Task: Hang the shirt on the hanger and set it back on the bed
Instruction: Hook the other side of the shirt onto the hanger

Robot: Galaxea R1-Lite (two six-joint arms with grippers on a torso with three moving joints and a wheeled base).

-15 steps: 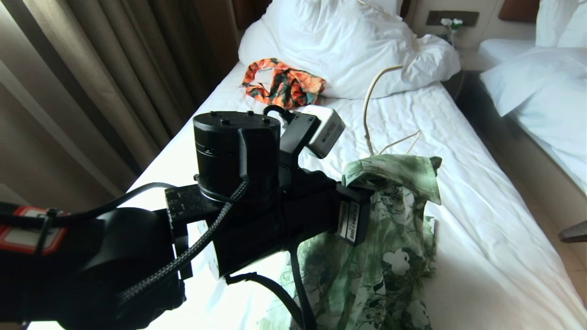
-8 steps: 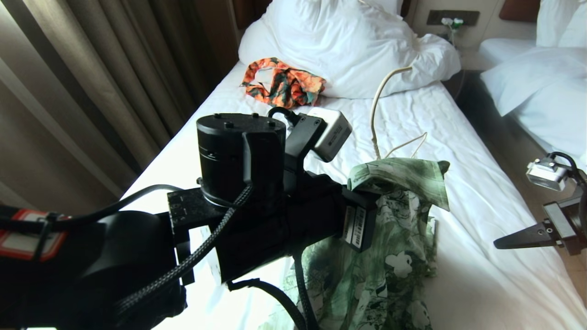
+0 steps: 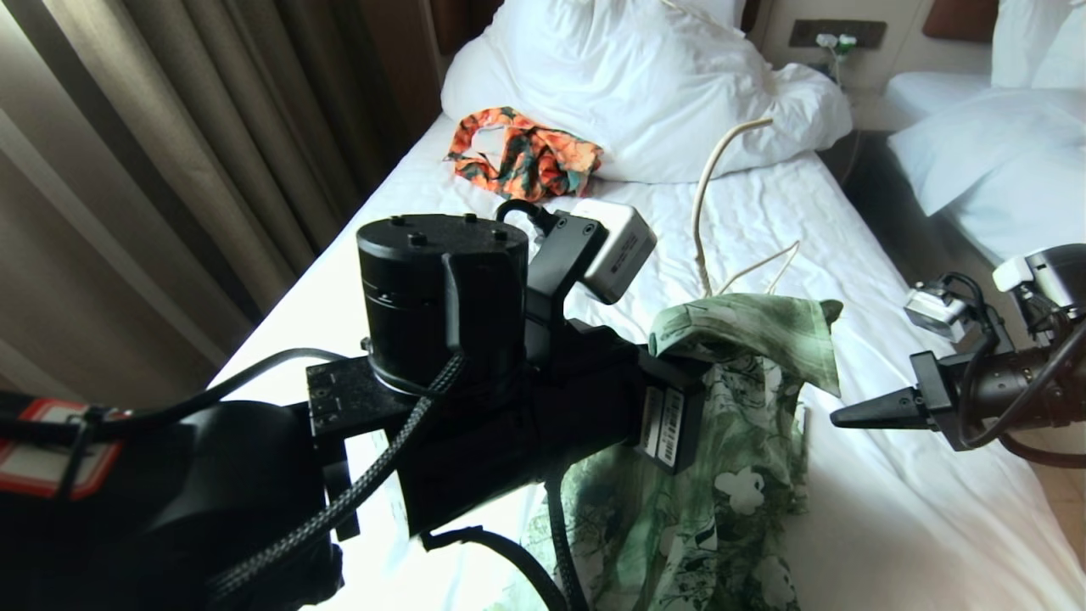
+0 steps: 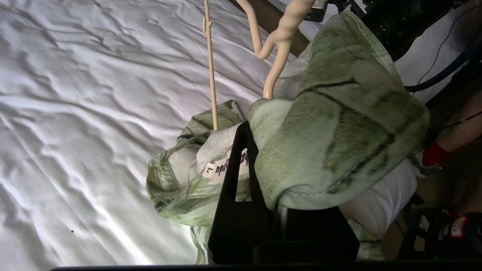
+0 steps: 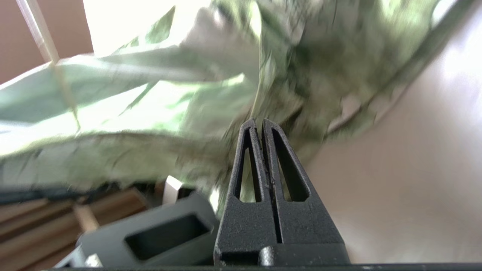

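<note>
Left gripper (image 4: 244, 131) grips shirt (image 3: 738, 407) — right gripper (image 3: 840, 417) closed beside it

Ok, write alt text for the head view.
The left gripper holds the green shirt up above the bed, the cream hanger poking out on top. The right gripper, shut, points at the shirt from the right; an orange garment lies near the pillow.

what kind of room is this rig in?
Most likely a hotel twin room. Two white-sheeted beds stand side by side: the near bed with a bulky duvet, and a second bed across a narrow aisle. Full-length curtains hang along the left, and a wall panel sits between the headboards.
</note>
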